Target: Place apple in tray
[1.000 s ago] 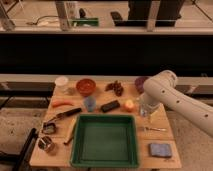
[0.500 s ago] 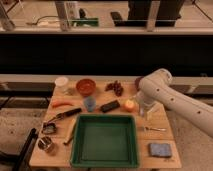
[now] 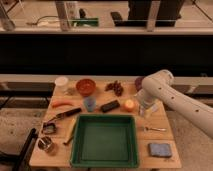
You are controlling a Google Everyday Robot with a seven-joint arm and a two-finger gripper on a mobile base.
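The apple (image 3: 129, 104), small and orange-yellow, sits on the wooden table just behind the tray's right back corner. The green tray (image 3: 106, 116) takes up the table's front middle and holds nothing. My white arm comes in from the right and bends down, so my gripper (image 3: 144, 111) hangs close to the right of the apple, low over the table. It stands open with nothing in it, and the apple rests free on the table.
Along the back stand a white cup (image 3: 61, 82), an orange-red bowl (image 3: 85, 86), a dark cluster of grapes (image 3: 115, 87) and a purple bowl (image 3: 138, 81) partly behind my arm. A carrot (image 3: 62, 104), blue cup (image 3: 89, 103), black bar (image 3: 110, 106), metal utensil (image 3: 155, 129) and blue sponge (image 3: 159, 149) lie around the tray.
My arm has moved slightly left and down, bringing the gripper a little closer to the apple. Nothing on the table has moved.
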